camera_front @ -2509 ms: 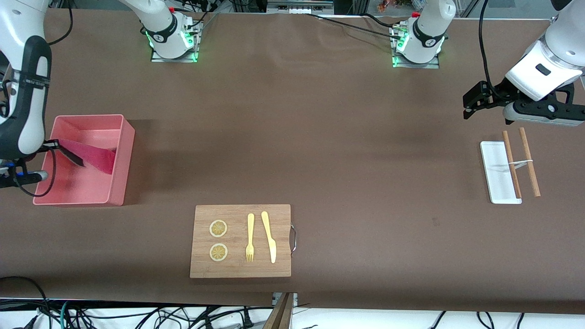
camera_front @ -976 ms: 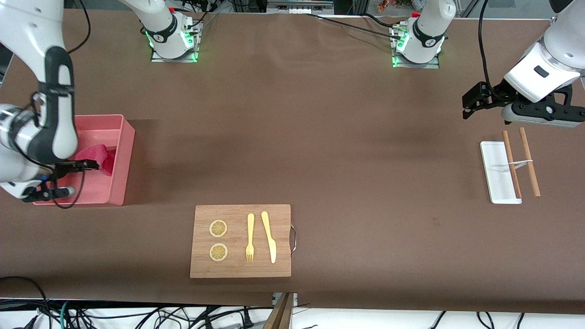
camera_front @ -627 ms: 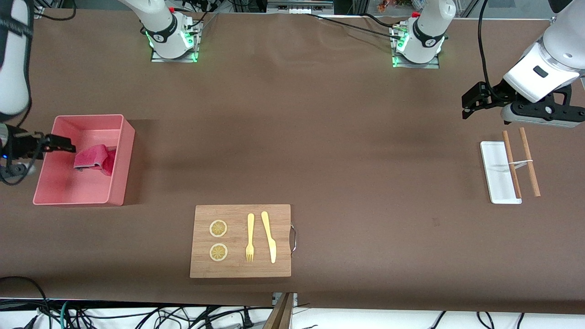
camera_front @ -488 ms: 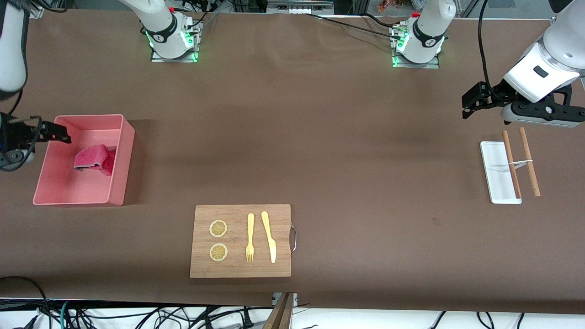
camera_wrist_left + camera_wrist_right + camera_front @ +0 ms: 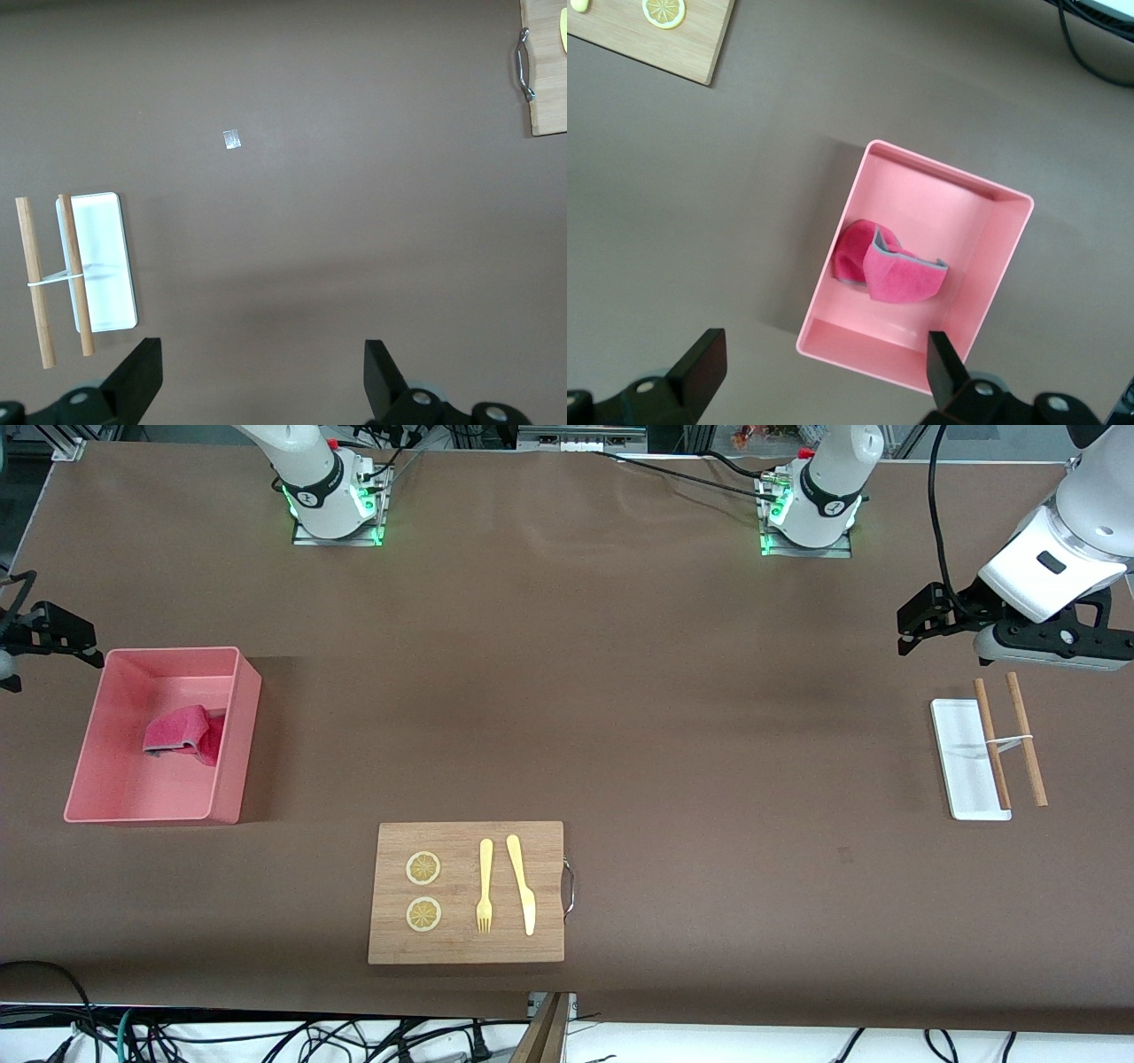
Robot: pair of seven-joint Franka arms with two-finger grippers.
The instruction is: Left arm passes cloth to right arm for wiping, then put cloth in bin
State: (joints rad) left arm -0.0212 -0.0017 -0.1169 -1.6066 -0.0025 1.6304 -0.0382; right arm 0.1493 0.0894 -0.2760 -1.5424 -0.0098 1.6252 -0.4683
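Observation:
The magenta cloth (image 5: pixel 182 731) lies crumpled in the salmon-pink bin (image 5: pixel 239 735), grey underside partly showing, against the wall toward the table's middle. In the right wrist view the cloth (image 5: pixel 890 270) rests loose on the bin (image 5: pixel 868 341) floor. My right gripper (image 5: pixel 81 645) hangs open and empty over the table by the bin's corner, at the right arm's end; the right gripper (image 5: pixel 822 372) looks down on the bin's rim. My left gripper (image 5: pixel 905 631) waits open and empty over bare table beside the white tray; the left gripper (image 5: pixel 260 376) holds nothing.
A wooden cutting board (image 5: pixel 465 892) with two lemon slices, a fork and a knife lies near the front camera. A white tray (image 5: pixel 961 762) with two banded wooden sticks (image 5: pixel 1010 735) across it sits at the left arm's end.
My right gripper let go of the cloth in the bin, rose and drew back out of the bin. The cloth stays crumpled inside. The left arm has held still.

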